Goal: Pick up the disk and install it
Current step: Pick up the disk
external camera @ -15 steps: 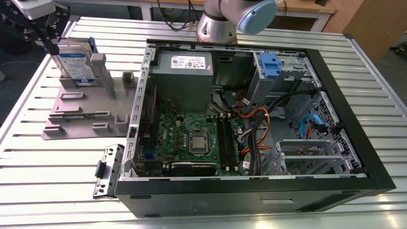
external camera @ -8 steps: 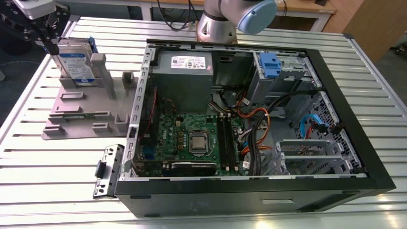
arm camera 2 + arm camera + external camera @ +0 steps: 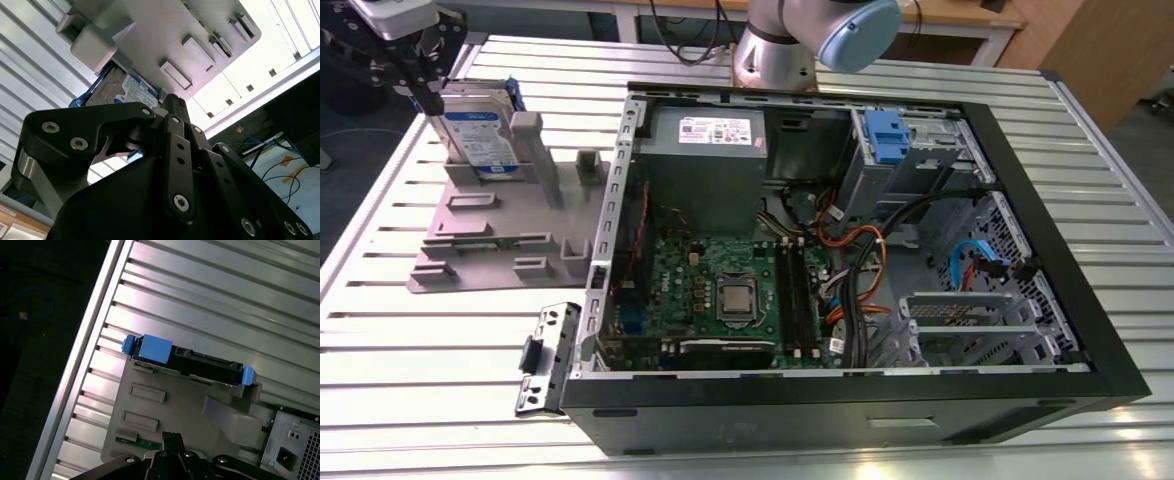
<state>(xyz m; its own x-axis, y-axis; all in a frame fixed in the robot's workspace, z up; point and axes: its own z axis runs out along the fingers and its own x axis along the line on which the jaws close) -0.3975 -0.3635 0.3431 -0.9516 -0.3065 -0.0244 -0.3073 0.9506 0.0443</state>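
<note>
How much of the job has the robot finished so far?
Nothing looks finished yet. The disk stands upright in the grey stand on the table, outside the open computer case. In hand: the end effector hangs close above the disk, and both wrist views show a gap between them, so it is not gripped. Picking it up and installing it are not yet done.
</note>
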